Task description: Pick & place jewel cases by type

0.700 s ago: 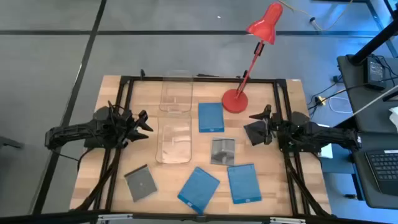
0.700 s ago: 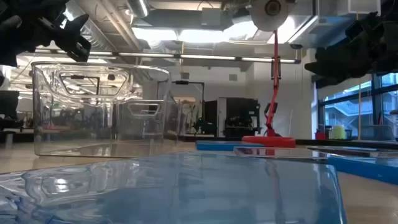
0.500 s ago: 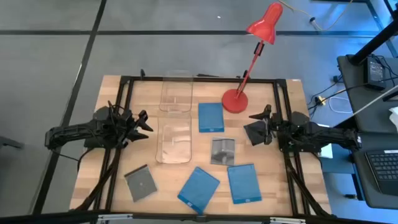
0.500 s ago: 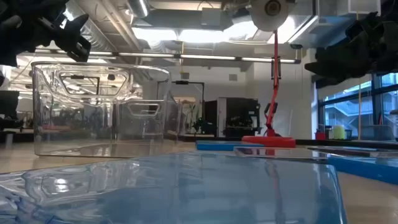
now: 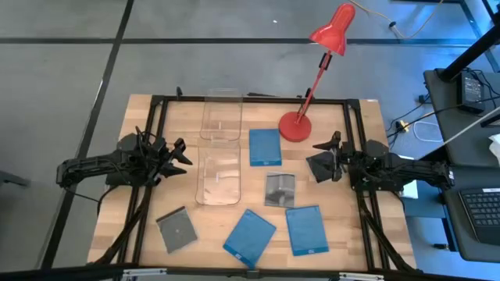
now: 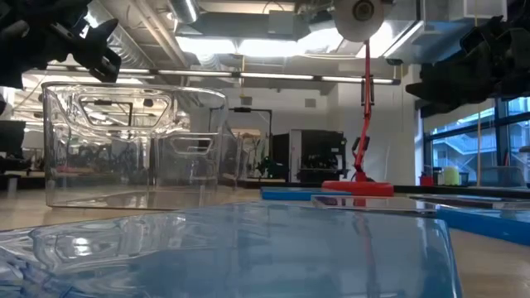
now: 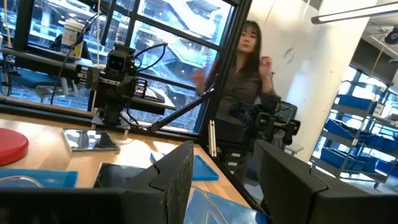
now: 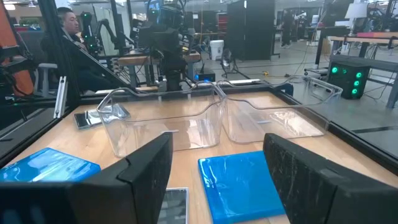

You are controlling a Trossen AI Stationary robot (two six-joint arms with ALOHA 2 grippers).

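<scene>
- Bench (image 5: 344, 242): light wood top inside a black frame.
- Left pincer (image 5: 181, 154): held over the left side of the bench, just left of the near clear bin (image 5: 218, 176); fingers apart, nothing between them. The left wrist view shows the gap between its two dark fingers (image 7: 177, 180) bare.
- Right pincer (image 5: 322, 159): held over the right side of the bench, right of the grey case with disc (image 5: 280, 190); fingers apart, gripping nothing. The right wrist view shows the same bare gap.
- Two clear bins stand end to end mid-bench: the far clear bin (image 5: 221, 117) toward the back edge, the near one in front of it. No case shows in either.
- Jewel cases, all flat on the bench:
  - blue case (image 5: 265, 147) right of the bins, beside the lamp base;
  - grey case with disc in front of it;
  - front blue case (image 5: 305, 230) at front right;
  - tilted blue case (image 5: 250, 236) just left of that;
  - grey case (image 5: 176, 230) at front left, tilted, apart from the others.
- Red desk lamp (image 5: 296, 125): round base at back right, its head leaning beyond the bench edge.
- A person (image 7: 244, 68) stands beyond the bench in the left wrist view.
</scene>
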